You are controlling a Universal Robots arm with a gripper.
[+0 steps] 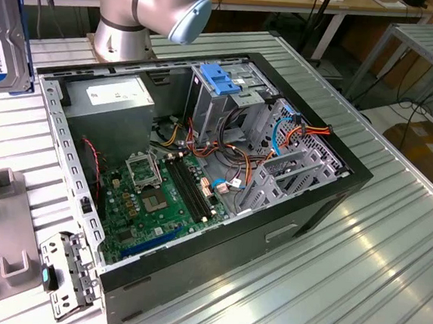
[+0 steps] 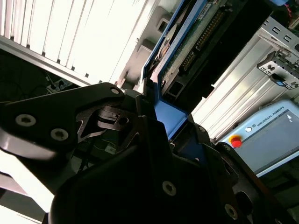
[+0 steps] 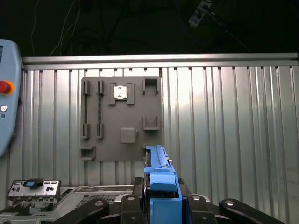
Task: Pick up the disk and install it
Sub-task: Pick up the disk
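Ribbed metal table (image 3: 233,140), disk (image 3: 161,184) clamped between black fingers (image 3: 138,190)

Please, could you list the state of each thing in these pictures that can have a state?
gripper: shut on the disk, clamping it by its blue side rails.
disk: held by the gripper, outside the computer case, not yet installed.
computer case: lying on its side, side panel off, inside exposed.
chip: seated in a slot of the grey fixture plate.
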